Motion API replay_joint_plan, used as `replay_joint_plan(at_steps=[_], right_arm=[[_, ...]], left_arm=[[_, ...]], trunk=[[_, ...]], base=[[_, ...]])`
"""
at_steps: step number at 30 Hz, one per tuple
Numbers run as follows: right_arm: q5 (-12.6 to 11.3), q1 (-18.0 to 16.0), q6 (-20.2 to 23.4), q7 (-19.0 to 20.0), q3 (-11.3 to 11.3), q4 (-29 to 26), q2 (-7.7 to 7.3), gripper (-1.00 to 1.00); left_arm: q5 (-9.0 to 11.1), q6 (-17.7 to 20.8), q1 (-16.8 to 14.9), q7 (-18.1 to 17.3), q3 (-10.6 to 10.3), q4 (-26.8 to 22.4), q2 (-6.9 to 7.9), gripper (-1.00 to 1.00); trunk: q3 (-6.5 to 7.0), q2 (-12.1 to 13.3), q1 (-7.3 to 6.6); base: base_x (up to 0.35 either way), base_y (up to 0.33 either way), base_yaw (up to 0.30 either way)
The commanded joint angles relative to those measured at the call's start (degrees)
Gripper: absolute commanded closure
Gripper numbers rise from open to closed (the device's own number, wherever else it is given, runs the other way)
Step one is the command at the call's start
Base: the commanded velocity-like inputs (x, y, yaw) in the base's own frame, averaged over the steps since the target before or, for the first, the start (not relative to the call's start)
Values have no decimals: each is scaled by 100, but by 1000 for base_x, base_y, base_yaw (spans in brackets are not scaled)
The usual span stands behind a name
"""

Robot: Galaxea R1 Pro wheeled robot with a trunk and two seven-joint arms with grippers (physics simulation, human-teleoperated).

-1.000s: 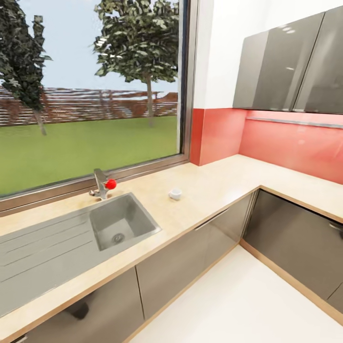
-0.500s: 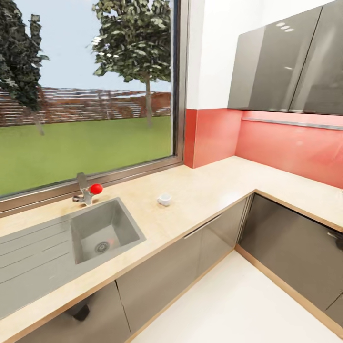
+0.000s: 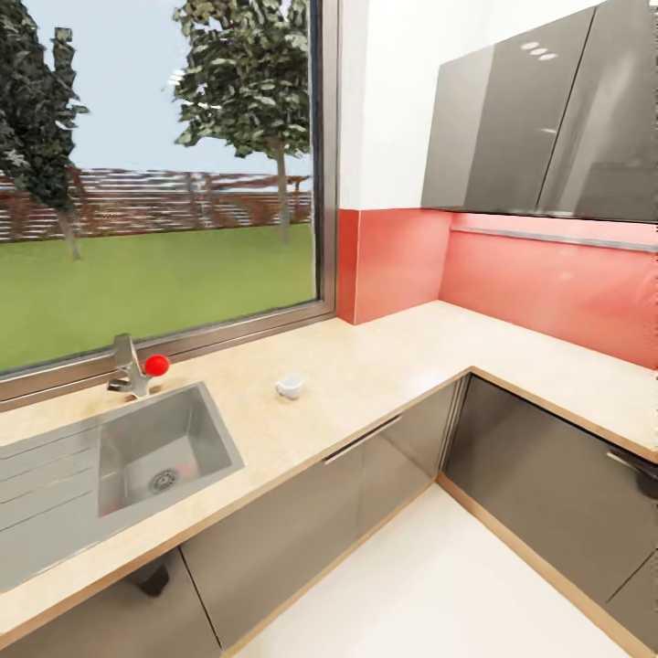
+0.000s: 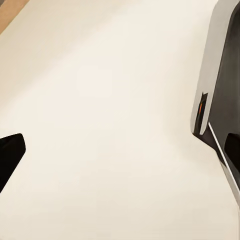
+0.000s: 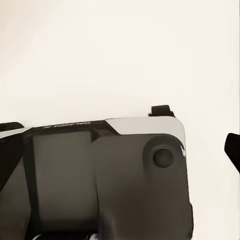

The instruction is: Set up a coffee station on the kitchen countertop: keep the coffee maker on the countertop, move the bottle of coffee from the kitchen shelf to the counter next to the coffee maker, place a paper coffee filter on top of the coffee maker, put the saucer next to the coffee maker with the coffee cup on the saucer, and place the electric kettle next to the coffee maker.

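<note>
One coffee cup [image 3: 289, 387] upright on the kitchen countertop [image 3: 384, 366], between the sink [image 3: 160, 448] and the inner corner, nearer the front edge than the window; handle direction too small to tell. Pale floor [image 4: 110, 125] and dark robot bodywork [image 5: 110, 180] in wrist views; fingertips at frame edges, claw states unclear.
</note>
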Motion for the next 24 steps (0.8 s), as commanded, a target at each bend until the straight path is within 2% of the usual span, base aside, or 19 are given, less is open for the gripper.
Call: replay_joint_plan(at_steps=[1,11,24], right_arm=[[-56,-1,22,20,-25,-8,0,-100],[-56,-1,19,20,-25,-8,1,-100],[-56,-1,19,20,-25,-8,9,-100]], left_arm=[[-58,-14,0,16,47,-4,0,-100],[-48,-14,0,16,50,-10,-3,-100],[-49,-14,0,16,59,-13,0,-100]], trunk=[[-11,-12,3],[-11,-12,3],[21,-12,3]], base=[[4,-266,0],[1,-267,28],[55,-267,256]])
